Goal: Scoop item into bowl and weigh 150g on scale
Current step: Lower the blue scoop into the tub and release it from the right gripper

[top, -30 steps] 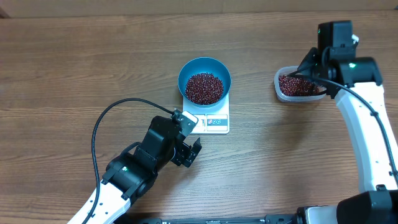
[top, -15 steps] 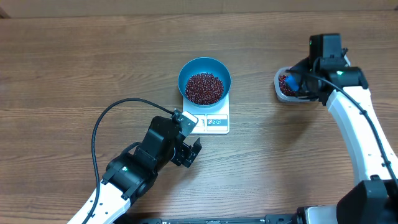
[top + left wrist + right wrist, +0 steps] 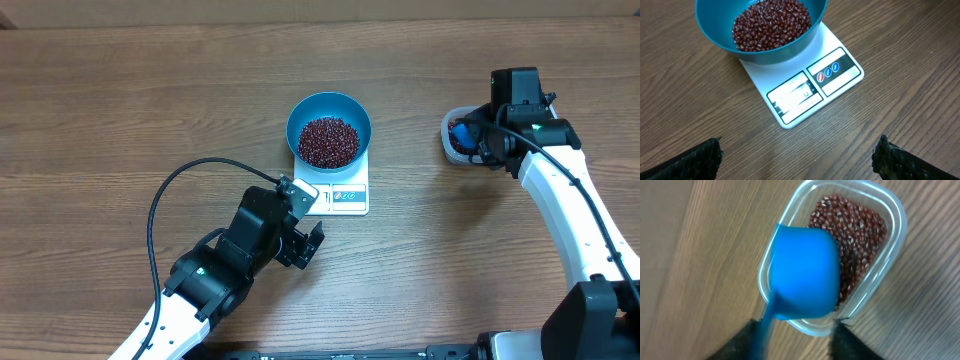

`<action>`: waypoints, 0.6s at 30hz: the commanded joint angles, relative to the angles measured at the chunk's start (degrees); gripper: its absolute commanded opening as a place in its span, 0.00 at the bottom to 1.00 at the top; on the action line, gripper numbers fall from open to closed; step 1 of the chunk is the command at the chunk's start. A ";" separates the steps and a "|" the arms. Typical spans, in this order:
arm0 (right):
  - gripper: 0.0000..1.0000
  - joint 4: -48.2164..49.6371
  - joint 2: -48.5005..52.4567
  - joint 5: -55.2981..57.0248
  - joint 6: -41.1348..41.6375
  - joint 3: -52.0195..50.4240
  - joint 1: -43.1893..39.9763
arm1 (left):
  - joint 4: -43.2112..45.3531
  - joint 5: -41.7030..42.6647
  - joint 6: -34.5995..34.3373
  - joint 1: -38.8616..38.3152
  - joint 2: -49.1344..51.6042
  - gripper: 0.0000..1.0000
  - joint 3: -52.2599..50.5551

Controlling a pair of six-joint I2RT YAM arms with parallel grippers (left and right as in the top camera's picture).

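Observation:
The teal bowl (image 3: 352,106) holds a heap of red-brown beans (image 3: 328,141) and stands on the white scale (image 3: 345,198). My left gripper (image 3: 302,215) hovers just in front of the scale, open and empty. In the left wrist view its gripper (image 3: 797,155) frames bare table below the scale (image 3: 840,75), the bowl (image 3: 710,30) and its beans (image 3: 770,25). My right gripper (image 3: 795,340) is over the clear tub (image 3: 892,225) with its jaws apart. The blue scoop (image 3: 802,280) rests on the tub's beans (image 3: 855,230), its handle beside one finger.
The clear tub (image 3: 449,136) sits at the far right of the wooden table with the blue scoop (image 3: 461,132) in it. A black cable (image 3: 160,205) loops from my left arm over the table's left half.
My right arm has shifted left over the tub and its jaws have gone from shut to apart, leaving the scoop in the tub. The left arm has not moved.

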 commanded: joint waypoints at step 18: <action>1.00 -6.25 -0.46 1.01 -5.22 -0.39 -0.11 | 0.15 0.31 -0.35 0.31 -0.70 1.00 -0.37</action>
